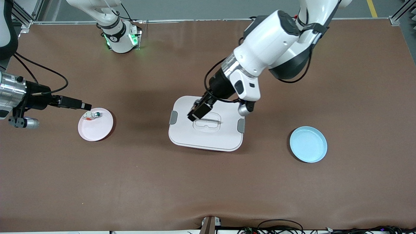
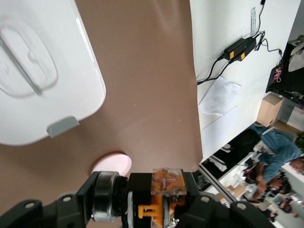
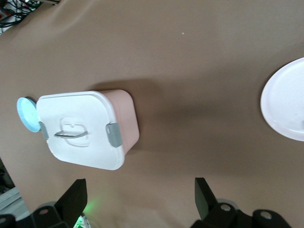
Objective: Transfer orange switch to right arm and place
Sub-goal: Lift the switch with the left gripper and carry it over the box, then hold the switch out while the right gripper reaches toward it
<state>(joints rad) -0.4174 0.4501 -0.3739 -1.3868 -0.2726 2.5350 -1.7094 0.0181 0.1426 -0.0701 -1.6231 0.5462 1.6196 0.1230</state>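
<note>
My left gripper (image 1: 195, 113) hangs over the lid of the white box (image 1: 195, 136), shut on the orange switch (image 2: 164, 192). The switch is a small black block with an orange middle and a clear cap. In the left wrist view it fills the space between the jaws of the left gripper (image 2: 142, 211); in the front view the black fingers hide it. My right gripper (image 1: 85, 106) is at the right arm's end of the table, beside the rim of the pink plate (image 1: 96, 128). The right gripper (image 3: 140, 199) is open, with nothing between its fingers.
A small white-and-teal part (image 1: 92, 114) lies on the pink plate. The box has a pink body (image 3: 128, 118), grey clips and a lid handle (image 1: 207, 122). A light blue plate (image 1: 308, 144) sits toward the left arm's end. Cables run along the table's front edge.
</note>
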